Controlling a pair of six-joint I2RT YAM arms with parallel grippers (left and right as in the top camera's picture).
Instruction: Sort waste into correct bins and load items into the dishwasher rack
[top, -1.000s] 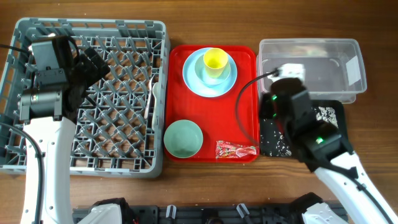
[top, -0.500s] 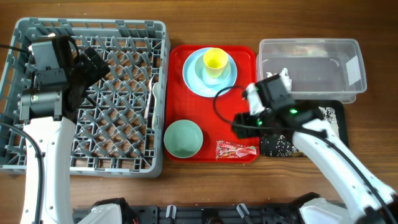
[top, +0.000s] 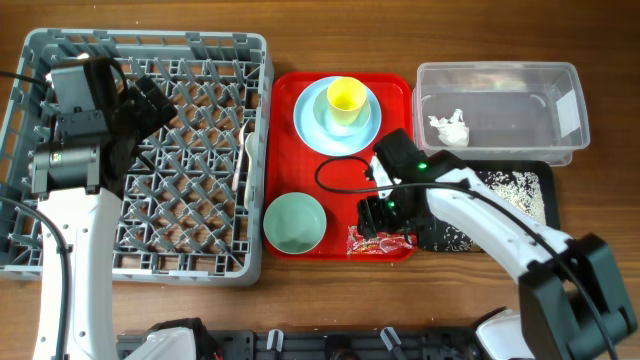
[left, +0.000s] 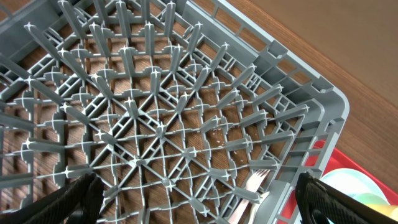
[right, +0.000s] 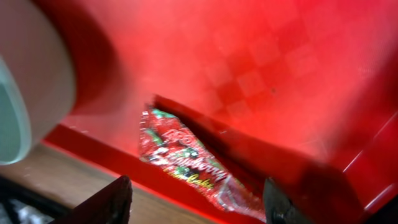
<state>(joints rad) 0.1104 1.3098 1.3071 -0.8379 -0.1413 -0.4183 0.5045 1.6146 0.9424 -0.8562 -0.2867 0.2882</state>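
Napkin (top: 449, 127) is sorted. A second ago the right gripper (top: 385, 215) was up by the clear tub (top: 500, 72) at the far right corner of the desk. Now the white wad lies inside the tub and the arm has swung back toward the near edge, over the red tray (top: 340, 190) mid-desk. So I'd say one bit of waste is done and the wrapper (top: 380, 241) is next. It lies flat in the tray's near right corner, and the wrist view shows the pincer spread wide around it, not closed on it yet. The left gripper (left: 199, 199) hangs wide open and empty over the rack (top: 140, 270), which fills the left side of the desk. Count: one wrapper, one napkin, and one scatter of rice (top: 505, 185) in the black tray (top: 535, 210) near the right edge. One plate (top: 305, 125), one blue bowl (top: 328, 118) and one yellow cup (top: 346, 96) are stacked together, with one green bowl (top: 294, 222) apart from them. One fork (left: 255, 182) is already in the rack, with what looks like the spoon (top: 247, 145) beside it. All four dishes are on the red tray, so loading has barely started.
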